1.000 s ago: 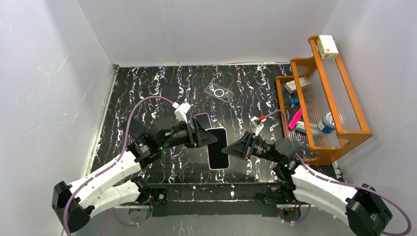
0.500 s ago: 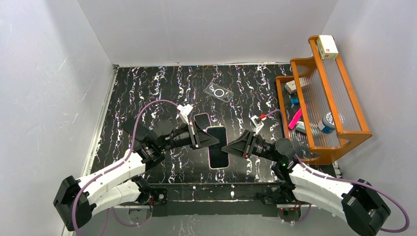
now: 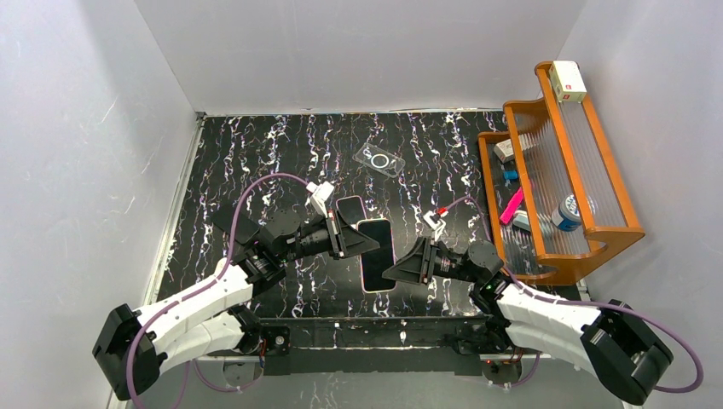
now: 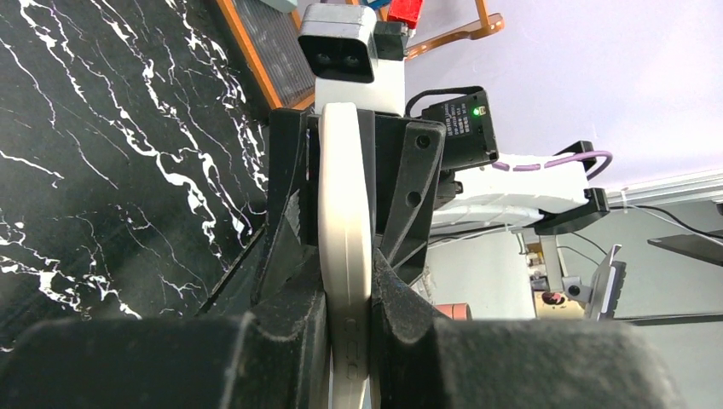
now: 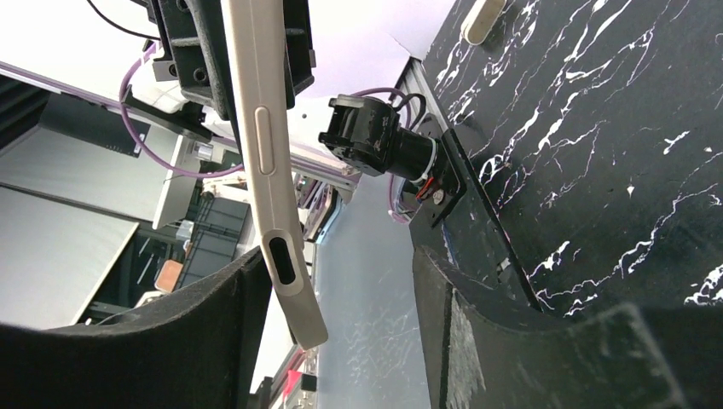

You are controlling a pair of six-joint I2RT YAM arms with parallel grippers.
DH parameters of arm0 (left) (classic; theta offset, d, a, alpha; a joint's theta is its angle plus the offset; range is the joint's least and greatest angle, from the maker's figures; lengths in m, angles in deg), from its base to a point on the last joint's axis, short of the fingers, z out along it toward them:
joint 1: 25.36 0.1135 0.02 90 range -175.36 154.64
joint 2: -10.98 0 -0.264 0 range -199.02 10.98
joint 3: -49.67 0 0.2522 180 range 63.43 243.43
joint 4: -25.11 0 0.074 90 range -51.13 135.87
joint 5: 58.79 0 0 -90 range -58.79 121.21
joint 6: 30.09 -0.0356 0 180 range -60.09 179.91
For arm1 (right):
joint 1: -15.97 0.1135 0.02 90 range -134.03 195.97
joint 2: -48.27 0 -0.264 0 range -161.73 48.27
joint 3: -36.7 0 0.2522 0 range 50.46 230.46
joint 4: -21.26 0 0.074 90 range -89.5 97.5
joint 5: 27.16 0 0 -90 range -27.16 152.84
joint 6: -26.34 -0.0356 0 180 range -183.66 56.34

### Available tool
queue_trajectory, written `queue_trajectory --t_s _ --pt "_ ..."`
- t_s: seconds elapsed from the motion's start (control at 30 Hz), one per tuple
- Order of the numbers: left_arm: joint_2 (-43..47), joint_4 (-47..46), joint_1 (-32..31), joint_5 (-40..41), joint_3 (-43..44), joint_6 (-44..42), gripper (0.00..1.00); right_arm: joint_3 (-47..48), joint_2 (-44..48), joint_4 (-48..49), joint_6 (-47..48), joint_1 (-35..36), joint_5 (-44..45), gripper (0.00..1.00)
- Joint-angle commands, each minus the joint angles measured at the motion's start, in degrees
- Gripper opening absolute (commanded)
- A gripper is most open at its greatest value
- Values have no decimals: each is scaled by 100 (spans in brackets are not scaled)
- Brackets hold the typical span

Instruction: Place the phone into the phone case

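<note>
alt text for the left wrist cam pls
A pale phone, seen edge-on, is clamped in the left gripper. Beyond it the right gripper faces the camera, open around the phone's far end, over a black marbled table.

White veins streak the glossy black marble-look tabletop [image 3: 247, 170]. The slim glass-faced phone [image 3: 376, 256] shows a black screen inside a cream rim. The thin plastic phone case [image 3: 379, 160] is clear; the slatted wooden rack [image 3: 522, 106] glows orange-brown.
</note>
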Motion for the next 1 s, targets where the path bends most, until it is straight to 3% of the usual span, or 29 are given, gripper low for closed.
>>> queue_trajectory --t_s 0.0,0.13,0.33,0.57,0.83,0.97 --pt "19 -444 -12 61 33 -102 0 49 -155 202 22 25 -321 65" --pt "15 128 -15 197 169 -643 0 71 -226 201 -69 22 -358 49" --pt "242 1218 -21 709 426 -1546 0 52 -131 -94 -433 23 -194 4" --pt "271 1527 -14 620 529 -1905 0 171 -23 -331 -593 24 -67 1" --pt "215 750 -18 -563 452 -1486 0 361 480 -913 218 23 291 61" --pt "223 669 -15 -1015 429 -1469 0 668 747 -1502 695 14 455 72"
